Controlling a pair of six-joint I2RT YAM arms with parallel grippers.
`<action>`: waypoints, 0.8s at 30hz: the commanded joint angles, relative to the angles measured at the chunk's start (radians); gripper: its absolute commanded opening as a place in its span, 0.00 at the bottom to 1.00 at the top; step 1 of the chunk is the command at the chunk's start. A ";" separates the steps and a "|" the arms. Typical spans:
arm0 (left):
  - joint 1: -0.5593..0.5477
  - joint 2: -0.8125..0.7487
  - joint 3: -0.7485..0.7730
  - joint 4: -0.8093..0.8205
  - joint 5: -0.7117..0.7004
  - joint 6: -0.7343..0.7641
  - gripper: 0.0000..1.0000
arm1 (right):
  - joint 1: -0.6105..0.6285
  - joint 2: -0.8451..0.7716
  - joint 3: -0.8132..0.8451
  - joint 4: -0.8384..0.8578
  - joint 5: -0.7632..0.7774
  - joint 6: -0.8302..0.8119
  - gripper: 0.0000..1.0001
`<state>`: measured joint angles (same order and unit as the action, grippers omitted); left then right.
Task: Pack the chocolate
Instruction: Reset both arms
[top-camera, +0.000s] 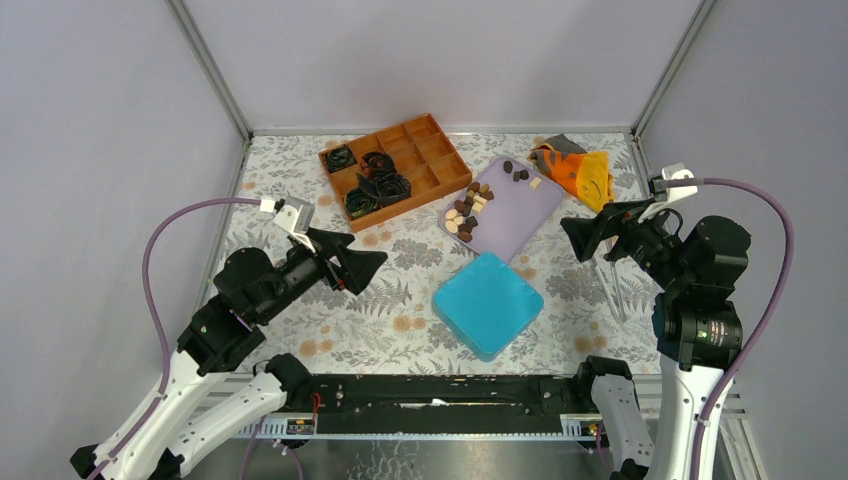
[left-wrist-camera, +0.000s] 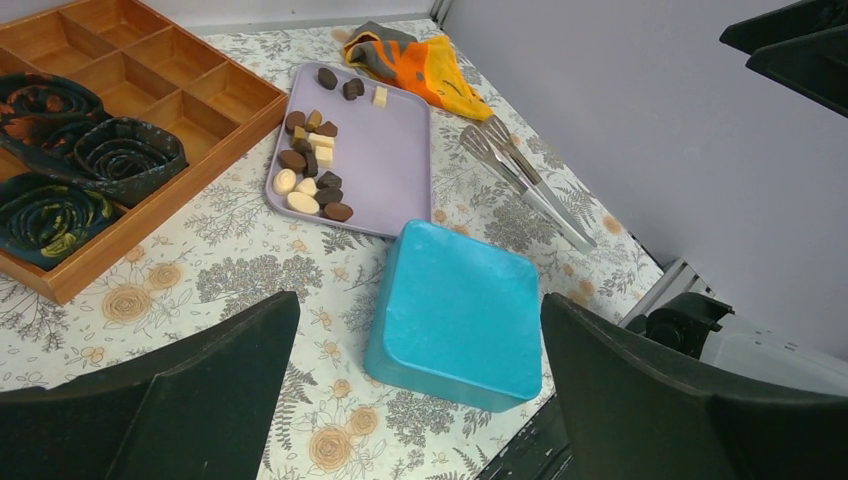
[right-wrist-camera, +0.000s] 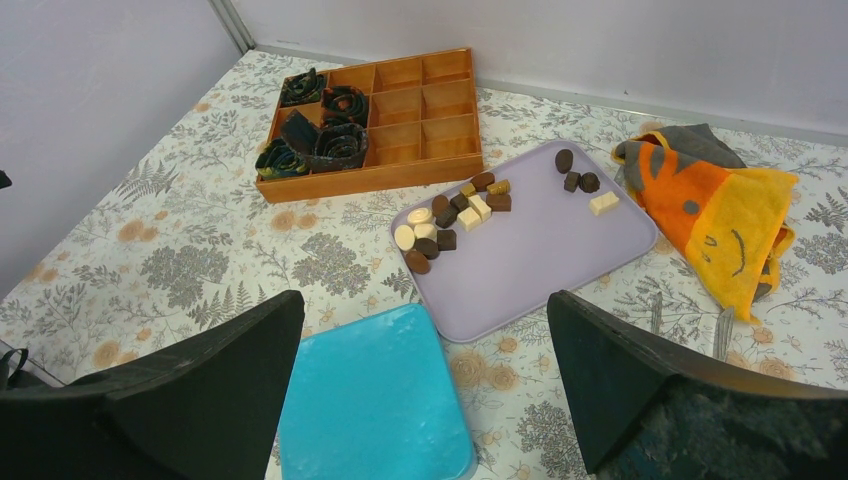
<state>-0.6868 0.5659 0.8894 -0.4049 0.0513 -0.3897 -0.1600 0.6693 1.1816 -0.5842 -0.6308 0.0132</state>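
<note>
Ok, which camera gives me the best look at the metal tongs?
Left wrist view: the tongs lie unobstructed beside the purple tray, both heads clear. The top view shows them thin, heads hidden behind the right fingers. The right wrist view catches only a sliver beside the orange cloth.

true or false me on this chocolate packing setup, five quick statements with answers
1. The chocolate lies on the lavender tray. True.
2. The blue container sits inside the wooden box. False: it stands on the table, next to the tray.
3. The left pincer and right pincer are both open and empty. True.
4. The tongs lie on the tray. False: they lie on the table near the orange cloth.
5. Every box compartment holds rolled dark cloth. False: only those at one end.
</note>
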 joint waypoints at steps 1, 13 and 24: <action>0.003 -0.011 -0.007 0.024 -0.025 0.017 0.99 | -0.007 -0.009 0.015 0.046 -0.007 0.000 1.00; 0.003 -0.002 -0.013 0.022 -0.047 0.029 0.99 | -0.007 -0.007 0.013 0.046 0.001 -0.003 1.00; 0.003 0.007 -0.020 0.027 -0.079 0.043 0.99 | -0.007 -0.005 0.014 0.047 0.004 -0.003 1.00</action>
<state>-0.6868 0.5694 0.8833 -0.4091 0.0109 -0.3740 -0.1600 0.6693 1.1816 -0.5842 -0.6300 0.0128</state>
